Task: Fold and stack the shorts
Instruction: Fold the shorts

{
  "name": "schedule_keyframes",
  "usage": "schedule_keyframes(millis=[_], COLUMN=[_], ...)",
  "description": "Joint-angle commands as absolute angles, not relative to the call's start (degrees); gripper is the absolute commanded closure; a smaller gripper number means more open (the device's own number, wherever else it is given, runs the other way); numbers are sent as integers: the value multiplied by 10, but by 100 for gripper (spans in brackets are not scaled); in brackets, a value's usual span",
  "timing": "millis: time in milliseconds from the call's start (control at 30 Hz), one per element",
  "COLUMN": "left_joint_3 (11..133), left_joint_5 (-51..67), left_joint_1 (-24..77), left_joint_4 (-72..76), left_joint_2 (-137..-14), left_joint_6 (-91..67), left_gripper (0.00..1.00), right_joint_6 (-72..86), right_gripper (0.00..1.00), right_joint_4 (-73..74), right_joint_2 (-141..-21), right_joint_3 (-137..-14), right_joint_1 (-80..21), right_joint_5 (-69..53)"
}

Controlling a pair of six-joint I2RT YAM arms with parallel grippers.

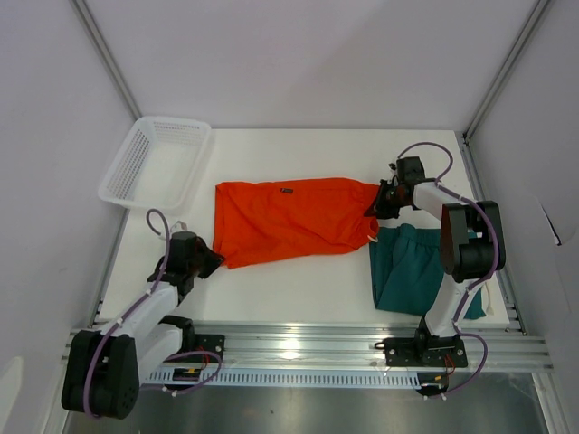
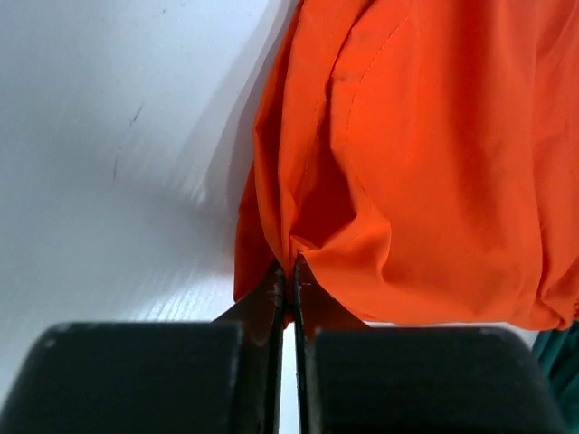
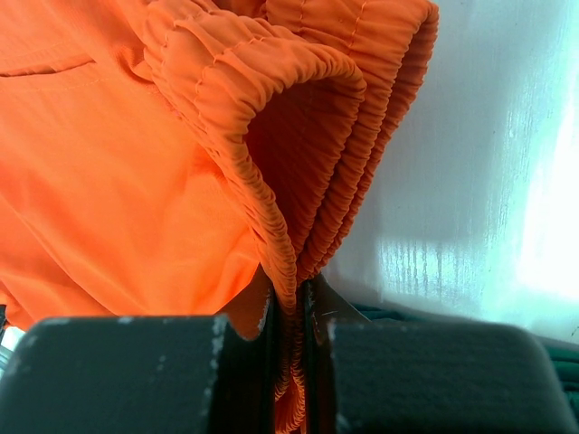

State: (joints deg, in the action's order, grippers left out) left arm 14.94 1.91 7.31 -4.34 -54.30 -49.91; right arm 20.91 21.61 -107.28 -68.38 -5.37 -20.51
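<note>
The orange shorts (image 1: 289, 220) lie spread across the middle of the table, small dark label up. My left gripper (image 1: 210, 261) is shut on their near left hem corner; the left wrist view shows orange fabric (image 2: 425, 181) pinched between the fingers (image 2: 291, 271). My right gripper (image 1: 378, 206) is shut on the elastic waistband at the right end; the right wrist view shows the ribbed waistband (image 3: 298, 181) clamped at the jaws (image 3: 297, 298). The teal-green shorts (image 1: 412, 271) lie folded at the near right, partly under the right arm.
A white mesh basket (image 1: 156, 163) stands at the back left corner of the table (image 1: 298, 145). Grey walls enclose both sides. A metal rail (image 1: 298, 344) runs along the near edge.
</note>
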Motion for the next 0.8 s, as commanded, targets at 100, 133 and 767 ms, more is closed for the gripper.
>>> schedule_keyframes(millis=[100,133,767], left_joint_3=[146,144,164], left_joint_5=[3,3,45], left_joint_1=[27,17,-26], left_joint_4=[-68,-75,-112], left_joint_2=[-519,-515,-505], left_joint_6=[-487,-483,-431], left_gripper=[100,100,6], right_joint_6=[206,205,195], right_gripper=[100,100,100], right_joint_4=[237,250,289], right_joint_2=[-1087,-1091,-1136], right_joint_3=[-720,-728,-789], right_joint_1=[-31,-25,-23], right_joint_5=[-204,-205,-231])
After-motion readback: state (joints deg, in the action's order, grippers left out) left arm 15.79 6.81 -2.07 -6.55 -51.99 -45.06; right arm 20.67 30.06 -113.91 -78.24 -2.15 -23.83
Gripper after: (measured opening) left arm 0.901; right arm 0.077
